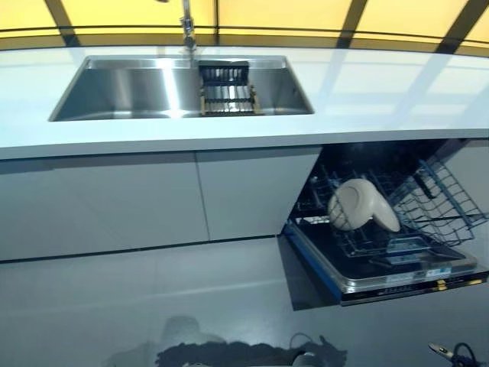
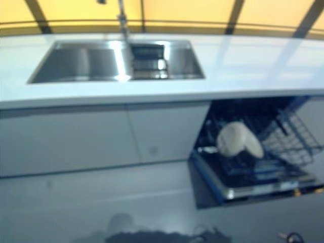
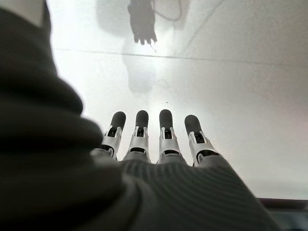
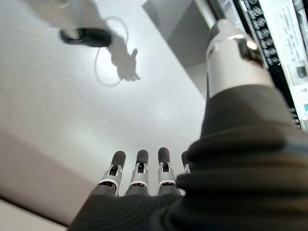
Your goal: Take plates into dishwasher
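Both hands hang over bare grey floor, holding nothing.

Left hand (image 3: pixel 159 144) and right hand (image 4: pixel 139 175) each show straight, spread fingers above the floor (image 1: pixel 153 306), seen in their own wrist views. Cream plates (image 1: pixel 359 205) already stand tilted on edge in the lower rack (image 1: pixel 428 206) of the open dishwasher (image 1: pixel 382 267), whose door lies folded down to the right of closed white cabinet fronts (image 1: pixel 153 199). Above runs a pale countertop (image 1: pixel 382 92) with a steel sink (image 1: pixel 137 92), a small dark drainer basket (image 1: pixel 225 88) inside it and a faucet (image 1: pixel 187 27) behind.
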`<state>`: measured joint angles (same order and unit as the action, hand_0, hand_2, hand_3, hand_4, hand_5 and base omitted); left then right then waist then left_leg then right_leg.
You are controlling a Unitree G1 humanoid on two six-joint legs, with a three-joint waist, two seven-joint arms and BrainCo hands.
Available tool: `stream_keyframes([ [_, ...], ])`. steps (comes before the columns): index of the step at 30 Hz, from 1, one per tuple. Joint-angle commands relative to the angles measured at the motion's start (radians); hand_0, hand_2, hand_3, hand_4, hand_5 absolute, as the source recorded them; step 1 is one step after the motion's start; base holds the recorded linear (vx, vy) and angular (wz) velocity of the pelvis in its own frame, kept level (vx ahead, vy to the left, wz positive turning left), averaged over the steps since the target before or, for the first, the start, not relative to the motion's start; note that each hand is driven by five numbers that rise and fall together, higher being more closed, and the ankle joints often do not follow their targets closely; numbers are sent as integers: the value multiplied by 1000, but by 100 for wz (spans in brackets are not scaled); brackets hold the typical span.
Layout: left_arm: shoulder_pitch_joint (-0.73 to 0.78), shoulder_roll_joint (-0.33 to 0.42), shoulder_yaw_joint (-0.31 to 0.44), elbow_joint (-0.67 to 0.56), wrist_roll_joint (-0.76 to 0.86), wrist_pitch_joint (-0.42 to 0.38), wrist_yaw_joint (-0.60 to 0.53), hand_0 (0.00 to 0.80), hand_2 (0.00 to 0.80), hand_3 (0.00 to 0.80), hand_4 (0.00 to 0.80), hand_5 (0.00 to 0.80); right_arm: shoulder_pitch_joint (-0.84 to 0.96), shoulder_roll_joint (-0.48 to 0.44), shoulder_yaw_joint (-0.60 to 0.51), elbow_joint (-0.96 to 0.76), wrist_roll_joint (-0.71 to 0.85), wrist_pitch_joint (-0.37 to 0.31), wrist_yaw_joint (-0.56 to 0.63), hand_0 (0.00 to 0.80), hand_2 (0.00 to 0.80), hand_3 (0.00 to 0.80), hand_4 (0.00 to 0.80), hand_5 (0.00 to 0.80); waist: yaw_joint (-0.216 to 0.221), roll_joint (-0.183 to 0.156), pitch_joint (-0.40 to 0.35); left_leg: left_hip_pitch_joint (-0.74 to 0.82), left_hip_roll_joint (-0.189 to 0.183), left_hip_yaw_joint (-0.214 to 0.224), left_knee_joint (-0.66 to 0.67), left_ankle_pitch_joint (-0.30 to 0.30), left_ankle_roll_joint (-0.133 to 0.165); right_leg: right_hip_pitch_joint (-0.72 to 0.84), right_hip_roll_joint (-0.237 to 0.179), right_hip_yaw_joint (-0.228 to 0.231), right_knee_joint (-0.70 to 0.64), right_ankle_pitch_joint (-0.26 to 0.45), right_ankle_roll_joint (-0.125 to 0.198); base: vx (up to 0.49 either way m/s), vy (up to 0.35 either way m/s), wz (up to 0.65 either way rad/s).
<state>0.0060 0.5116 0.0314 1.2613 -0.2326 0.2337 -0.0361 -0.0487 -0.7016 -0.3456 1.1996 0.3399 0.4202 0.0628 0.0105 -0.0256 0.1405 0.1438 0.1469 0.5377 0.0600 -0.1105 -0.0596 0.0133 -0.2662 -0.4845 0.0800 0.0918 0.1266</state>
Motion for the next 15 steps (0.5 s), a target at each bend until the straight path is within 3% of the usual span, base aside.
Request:
stream_keyframes([
  [1,-74,16,32,-68,-1,-6,13,0,0,0,0,0,22,26,9,6,71,-30,-45,0,0,0,0,0,-33,-9,-3,-45,-49,-58,29,-56,78,-39,-64,40,46,28,55,-27,-113,-5],
  [8,-90,13,-4,-148,34,17,-29,0,0,0,0,0,53,117,18,-75,227,-42,-111,0,0,0,0,0,-55,11,5,-17,-67,-71,17,-64,91,-71,-86,31,102,32,60,24,-90,4],
  [15,-59,-18,-14,-124,61,10,-26,0,0,0,0,0,45,179,-12,-89,419,-137,-227,0,0,0,0,0,-78,69,35,-55,-93,-94,48,-71,107,-151,-115,59,203,-6,43,-16,3,-1],
])
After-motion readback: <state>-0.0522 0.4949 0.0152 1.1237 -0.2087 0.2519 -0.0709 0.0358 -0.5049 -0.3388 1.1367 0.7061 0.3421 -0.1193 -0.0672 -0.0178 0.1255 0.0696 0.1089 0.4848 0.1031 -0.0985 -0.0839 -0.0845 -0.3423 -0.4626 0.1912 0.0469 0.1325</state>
